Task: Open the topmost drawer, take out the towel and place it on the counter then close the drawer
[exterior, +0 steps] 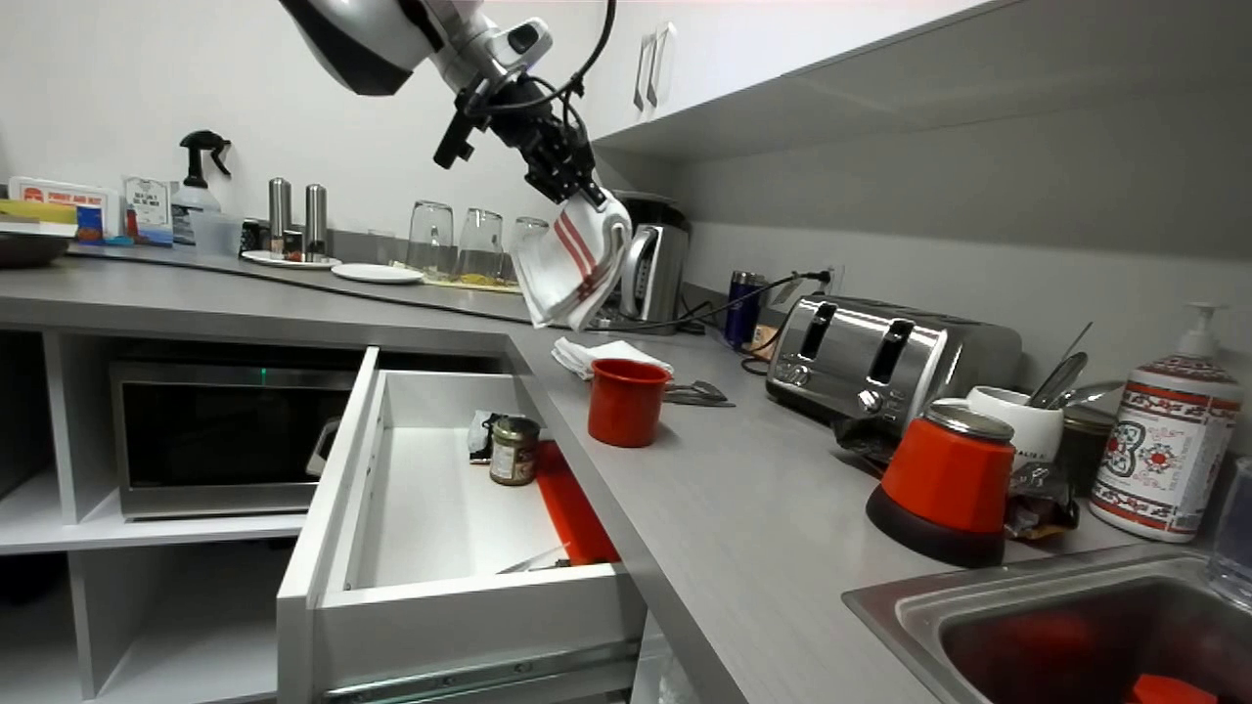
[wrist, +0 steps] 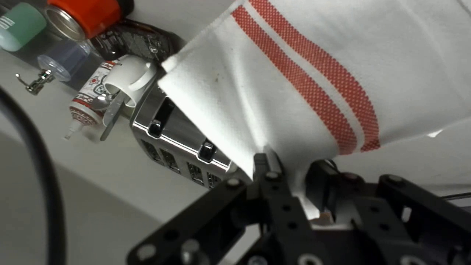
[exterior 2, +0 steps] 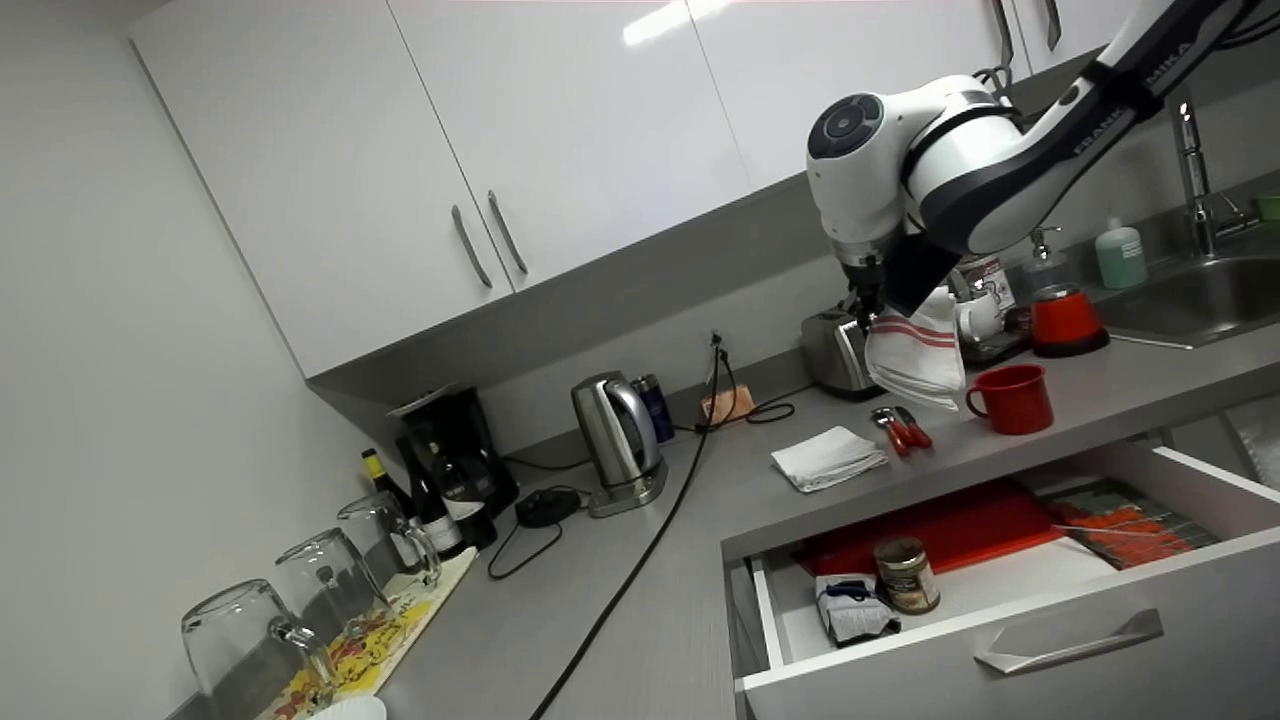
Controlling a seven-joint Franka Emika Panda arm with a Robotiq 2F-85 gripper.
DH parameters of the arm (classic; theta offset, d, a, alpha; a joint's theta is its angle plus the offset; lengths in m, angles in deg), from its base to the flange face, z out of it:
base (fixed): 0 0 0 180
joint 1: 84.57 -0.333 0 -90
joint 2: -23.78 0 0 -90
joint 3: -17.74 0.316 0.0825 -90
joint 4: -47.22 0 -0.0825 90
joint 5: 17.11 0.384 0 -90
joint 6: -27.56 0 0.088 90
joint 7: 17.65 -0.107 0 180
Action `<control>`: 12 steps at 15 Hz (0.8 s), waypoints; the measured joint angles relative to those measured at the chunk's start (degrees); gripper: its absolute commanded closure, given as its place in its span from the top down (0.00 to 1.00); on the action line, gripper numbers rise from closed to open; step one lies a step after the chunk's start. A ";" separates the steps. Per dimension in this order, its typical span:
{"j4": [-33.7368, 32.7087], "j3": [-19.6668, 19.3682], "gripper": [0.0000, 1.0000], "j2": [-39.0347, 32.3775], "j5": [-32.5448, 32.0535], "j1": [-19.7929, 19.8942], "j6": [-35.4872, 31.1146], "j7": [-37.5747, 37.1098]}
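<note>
My gripper [wrist: 289, 163] is shut on the towel, a white folded cloth with red stripes [wrist: 301, 77]. The cloth hangs from the fingertips, and the fingers stay apart by its bunched thickness. In both exterior views the gripper [exterior: 590, 191] [exterior 2: 866, 312] holds the towel [exterior: 572, 259] [exterior 2: 915, 355] raised above the level of the grey counter [exterior: 704, 508] [exterior 2: 620, 640]. I cannot tell whether it is directly over the counter or the drawer. The topmost drawer [exterior: 337, 479] [exterior 2: 890, 685] stands pulled open. It holds a jar [exterior: 514, 450], a small packet [exterior 2: 855, 608] and a red board [exterior 2: 940, 525].
A plain white folded cloth [exterior 2: 828, 458], red-handled tools [exterior 2: 902, 430] and a red cup [exterior: 626, 403] lie near the counter edge. A kettle [exterior: 653, 269], toaster [exterior: 890, 352] and orange canister [exterior: 947, 479] stand further back. A black cable [exterior 2: 640, 560] crosses the counter. Upper cabinets [exterior 2: 600, 130] overhang.
</note>
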 measured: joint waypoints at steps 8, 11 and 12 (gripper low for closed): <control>-21.51 0.34 0.04 -16.01 1.97 6.00 4.29 7.63; -28.74 0.33 0.04 -22.02 3.19 6.08 6.00 10.47; -31.15 0.34 0.04 -23.98 3.90 5.98 6.74 11.53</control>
